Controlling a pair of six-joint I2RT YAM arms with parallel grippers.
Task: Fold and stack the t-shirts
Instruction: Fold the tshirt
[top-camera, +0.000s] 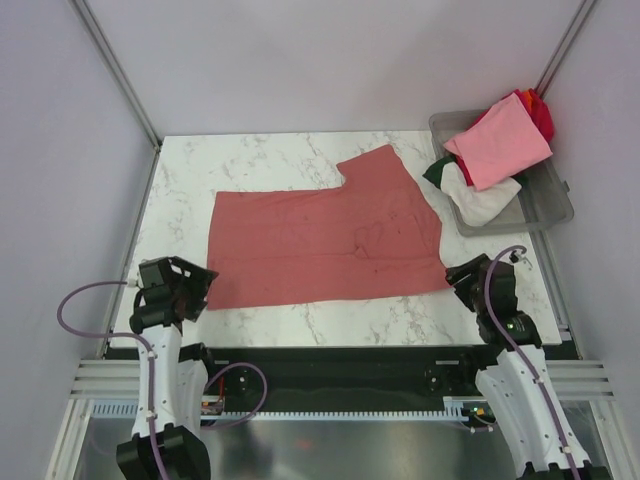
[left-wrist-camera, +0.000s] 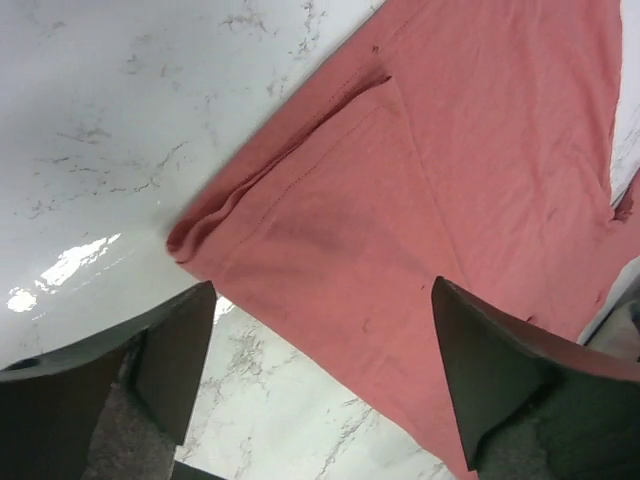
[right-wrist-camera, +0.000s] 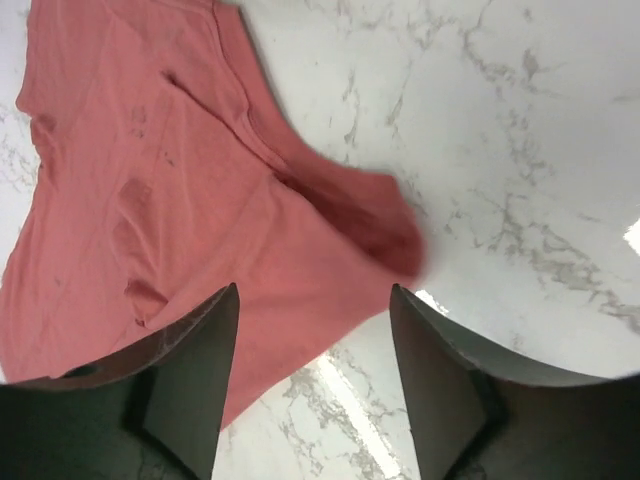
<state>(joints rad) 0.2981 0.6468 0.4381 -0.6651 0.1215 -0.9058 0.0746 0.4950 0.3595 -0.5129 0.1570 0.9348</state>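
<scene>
The left gripper (left-wrist-camera: 322, 290) is hanging wide open over the near left corner of the brick-red t-shirt (top-camera: 330, 245), holding nothing. The right gripper (right-wrist-camera: 313, 290) is likewise standing open and empty over the near right corner. The shirt is lying flat on the marble worktop (top-camera: 260, 160), seemingly doubled over lengthwise. The next fold is probably calling for fresh pinches on one end, carrying it across.

Bright, even light — glare on tabletop (left-wrist-camera: 75, 262), brick-red t-shirt (right-wrist-camera: 200, 220) corner blurred
</scene>
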